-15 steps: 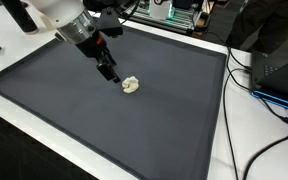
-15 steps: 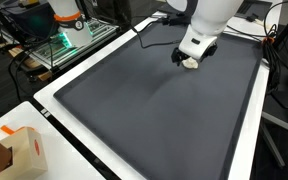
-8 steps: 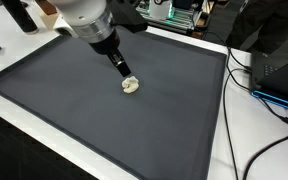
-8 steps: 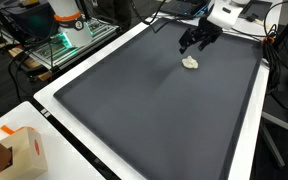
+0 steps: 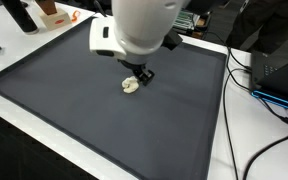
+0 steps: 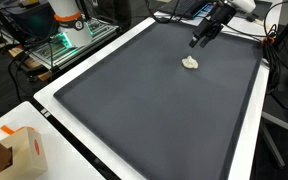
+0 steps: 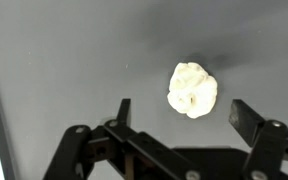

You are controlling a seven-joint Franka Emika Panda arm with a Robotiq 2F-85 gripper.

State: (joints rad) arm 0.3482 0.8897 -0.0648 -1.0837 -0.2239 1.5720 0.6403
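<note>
above the pale lump (image 7: 192, 89), jaws parted.

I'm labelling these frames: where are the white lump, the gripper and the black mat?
Lump (image 7: 192, 90): wrist view, its middle.
Gripper (image 6: 197, 41): an exterior view, between its fingertips.
Mat (image 6: 134, 105): an exterior view, bare centre.

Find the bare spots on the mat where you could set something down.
The mat is bare from the lump to the edge by the box. Crowded only at the lump, with the open jaws close over it, and off the mat by the cables.
</note>
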